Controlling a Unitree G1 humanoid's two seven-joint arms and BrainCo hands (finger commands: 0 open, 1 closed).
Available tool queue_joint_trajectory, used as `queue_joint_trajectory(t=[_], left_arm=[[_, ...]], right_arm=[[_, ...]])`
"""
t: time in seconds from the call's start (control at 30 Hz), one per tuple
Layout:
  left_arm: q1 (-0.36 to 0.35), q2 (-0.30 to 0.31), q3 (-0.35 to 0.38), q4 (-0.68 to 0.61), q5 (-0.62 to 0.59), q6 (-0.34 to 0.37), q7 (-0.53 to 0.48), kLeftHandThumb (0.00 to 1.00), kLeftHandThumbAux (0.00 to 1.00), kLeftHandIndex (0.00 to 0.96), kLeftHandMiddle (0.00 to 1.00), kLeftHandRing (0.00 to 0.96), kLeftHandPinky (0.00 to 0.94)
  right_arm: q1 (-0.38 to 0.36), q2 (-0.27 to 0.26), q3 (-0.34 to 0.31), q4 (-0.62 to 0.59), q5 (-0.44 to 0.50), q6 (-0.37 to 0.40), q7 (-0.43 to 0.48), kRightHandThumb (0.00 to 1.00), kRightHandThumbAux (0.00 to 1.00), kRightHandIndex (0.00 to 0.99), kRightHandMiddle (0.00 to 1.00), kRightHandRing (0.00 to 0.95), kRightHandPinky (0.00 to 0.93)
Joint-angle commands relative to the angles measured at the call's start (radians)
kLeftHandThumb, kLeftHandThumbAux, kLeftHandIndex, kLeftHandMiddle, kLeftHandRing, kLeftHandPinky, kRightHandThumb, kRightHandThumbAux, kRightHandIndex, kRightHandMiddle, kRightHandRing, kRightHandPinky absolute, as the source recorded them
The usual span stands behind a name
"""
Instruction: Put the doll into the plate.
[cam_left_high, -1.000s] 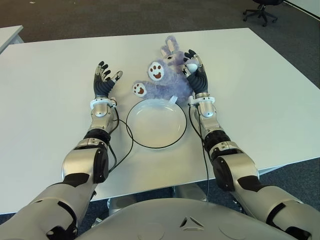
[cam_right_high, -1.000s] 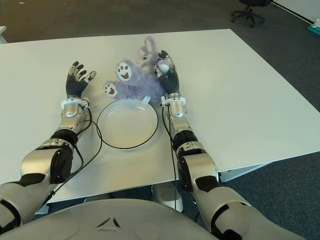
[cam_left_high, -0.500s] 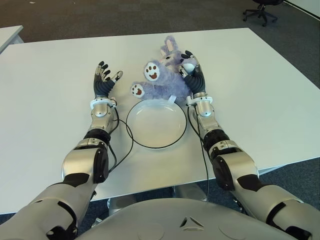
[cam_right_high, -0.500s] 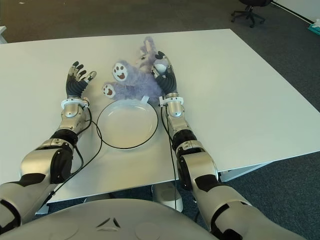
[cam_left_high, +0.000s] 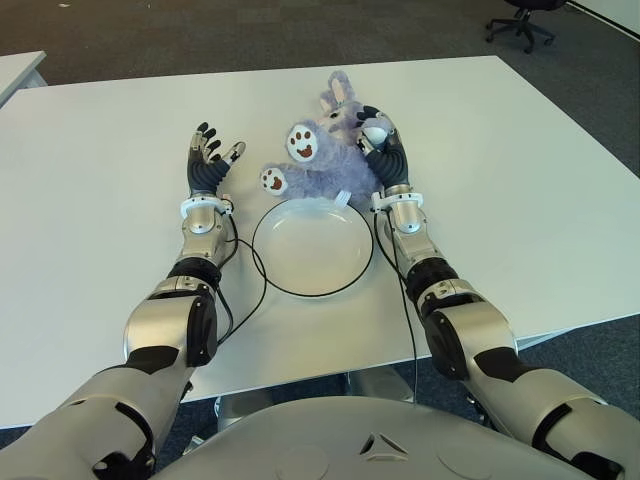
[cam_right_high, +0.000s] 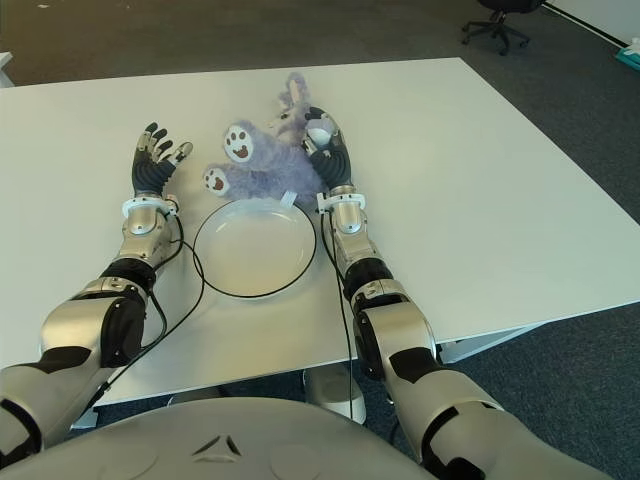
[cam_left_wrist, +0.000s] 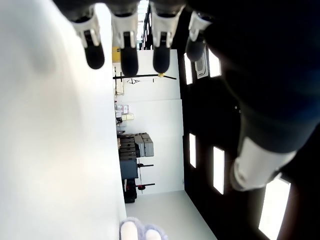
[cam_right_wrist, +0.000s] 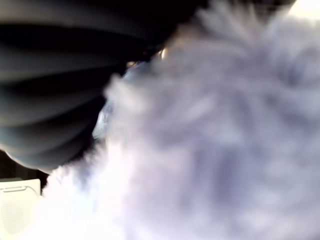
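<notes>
- Since a second ago, our right hand has nudged the fluffy purple plush rabbit doll leftward; fingers pressed into fur.
- Doll lies on the white table, just beyond the round white plate.
- Risk: we may simply push it; the floppy body could slip out.
- Left hand sits left of the plate, fingers spread, empty.

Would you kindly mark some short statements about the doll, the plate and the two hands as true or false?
1. The doll lies inside the plate. False: it lies on the table just beyond the plate's far rim.
2. The right hand is against the doll's right side. True.
3. The left hand grips the doll. False: it shows to the left of the plate, open, holding nothing.
4. The plate holds nothing. True.
5. The doll is green. False: it is pale purple with white paws.
</notes>
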Motion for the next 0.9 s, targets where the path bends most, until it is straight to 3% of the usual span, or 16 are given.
queue_joint_trajectory(t=[0.03, 0.27, 0.33, 0.37, 0.4, 0.43, 0.47, 0.53, 0.67, 0.9], left_arm=[[0.215, -0.098, -0.008, 0.150, -0.003, 0.142, -0.003, 0.114, 0.710, 0.018, 0.118, 0.126, 0.110], [0.215, -0.099, -0.009, 0.150, -0.002, 0.142, -0.001, 0.104, 0.705, 0.018, 0.119, 0.128, 0.116], [0.215, -0.099, -0.009, 0.150, -0.001, 0.142, -0.001, 0.104, 0.702, 0.016, 0.119, 0.127, 0.112], [0.215, -0.099, -0.010, 0.150, -0.001, 0.142, -0.001, 0.104, 0.702, 0.016, 0.118, 0.127, 0.111], [0.215, -0.099, -0.010, 0.150, -0.001, 0.142, -0.001, 0.104, 0.702, 0.016, 0.118, 0.127, 0.111], [0.216, -0.099, -0.010, 0.150, -0.001, 0.142, -0.001, 0.105, 0.701, 0.014, 0.116, 0.123, 0.104], [0.216, -0.099, -0.011, 0.150, -0.001, 0.142, -0.001, 0.105, 0.701, 0.013, 0.115, 0.121, 0.102], [0.217, -0.099, -0.011, 0.150, -0.001, 0.142, -0.002, 0.106, 0.701, 0.013, 0.115, 0.121, 0.102], [0.217, -0.099, -0.009, 0.150, -0.003, 0.143, -0.003, 0.108, 0.707, 0.015, 0.119, 0.125, 0.114], [0.217, -0.098, -0.009, 0.150, -0.003, 0.143, -0.007, 0.102, 0.704, 0.016, 0.114, 0.118, 0.100]], right_arm=[[0.166, 0.048, 0.019, 0.126, -0.024, 0.038, -0.005, 0.710, 0.623, 0.168, 0.232, 0.210, 0.217], [0.166, 0.051, 0.013, 0.131, -0.017, 0.029, -0.016, 0.759, 0.632, 0.213, 0.293, 0.266, 0.280], [0.164, 0.051, 0.011, 0.136, -0.015, 0.027, -0.018, 0.824, 0.681, 0.355, 0.457, 0.346, 0.368], [0.164, 0.051, 0.011, 0.137, -0.015, 0.026, -0.019, 0.831, 0.687, 0.370, 0.475, 0.359, 0.381], [0.163, 0.051, 0.010, 0.142, -0.015, 0.023, -0.021, 0.832, 0.687, 0.372, 0.478, 0.361, 0.383], [0.163, 0.050, 0.009, 0.149, -0.015, 0.018, -0.023, 0.911, 0.674, 0.366, 0.460, 0.482, 0.448], [0.162, 0.049, 0.008, 0.153, -0.015, 0.015, -0.025, 0.931, 0.670, 0.363, 0.460, 0.515, 0.482], [0.162, 0.049, 0.007, 0.159, -0.015, 0.007, -0.027, 0.937, 0.669, 0.362, 0.460, 0.525, 0.493], [0.162, 0.050, 0.003, 0.164, -0.010, -0.008, -0.026, 0.936, 0.669, 0.348, 0.487, 0.552, 0.604], [0.157, 0.055, -0.011, 0.170, -0.001, -0.020, -0.018, 0.937, 0.667, 0.353, 0.509, 0.559, 0.636]])
